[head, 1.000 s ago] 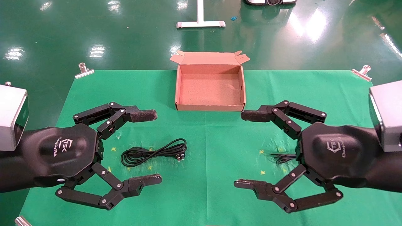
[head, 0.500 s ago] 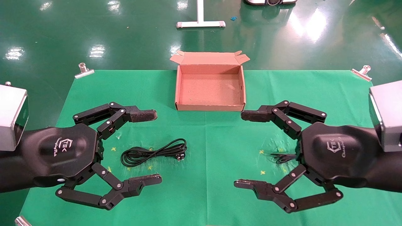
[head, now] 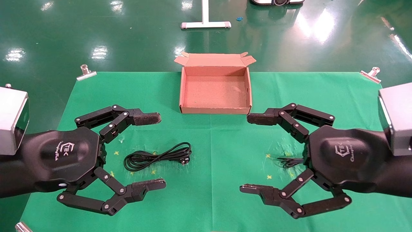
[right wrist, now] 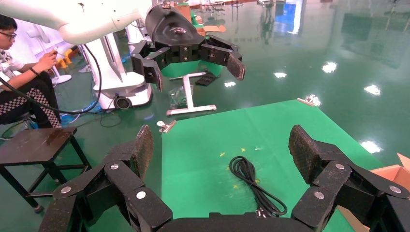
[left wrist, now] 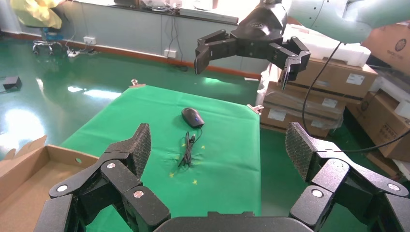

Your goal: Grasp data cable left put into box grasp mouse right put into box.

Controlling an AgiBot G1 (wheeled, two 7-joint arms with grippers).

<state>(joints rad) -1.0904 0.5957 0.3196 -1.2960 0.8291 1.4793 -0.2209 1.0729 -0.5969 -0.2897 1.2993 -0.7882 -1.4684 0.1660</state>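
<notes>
The data cable (head: 157,157) lies as a looped black bundle on the green cloth left of centre; it also shows in the right wrist view (right wrist: 253,181). My left gripper (head: 154,151) hovers wide open above and beside it, empty. The mouse (left wrist: 193,117) shows only in the left wrist view, with its thin cord (left wrist: 186,151); in the head view my right hand hides it and only the cord (head: 290,161) shows. My right gripper (head: 255,153) is wide open and empty above the cloth. The brown cardboard box (head: 215,110) stands empty at the far centre.
A green cloth (head: 222,151) covers the table, held by metal clips (head: 86,72) at the corners. Yellow cross marks (head: 268,156) dot the cloth. A white stand base (head: 205,24) sits on the floor beyond. Stacked cartons (left wrist: 333,82) stand past the table's right end.
</notes>
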